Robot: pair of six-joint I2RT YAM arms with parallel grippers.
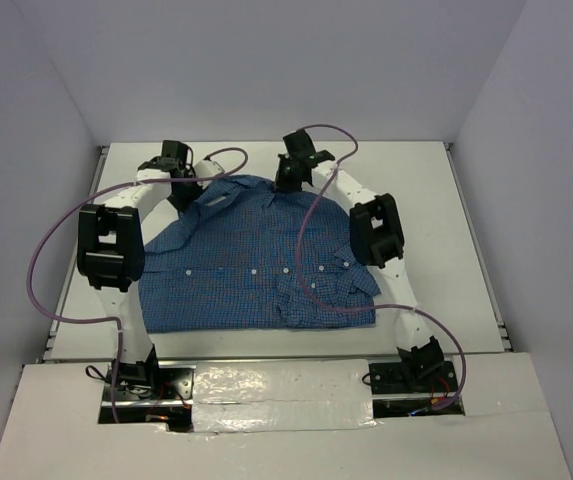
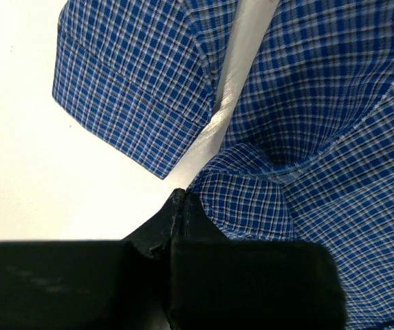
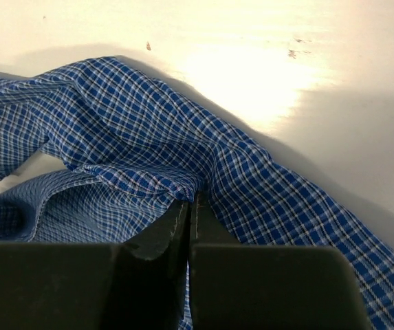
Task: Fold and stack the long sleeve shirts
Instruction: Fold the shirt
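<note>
From above, the blue checked shirt (image 1: 246, 260) lies spread on the table (image 1: 436, 190) with its buttons showing and a sleeve doubled over at the near right. Both arms reach to its far edge, I'd judge so the cloth can be lifted evenly for a fold.

Left wrist: my left gripper (image 2: 183, 198) is closed tight on a bunched ridge at the shirt's edge.

Right wrist: the right gripper (image 3: 190, 199) is pinched shut on a raised fold — likely a shoulder, though I can't be sure.
</note>
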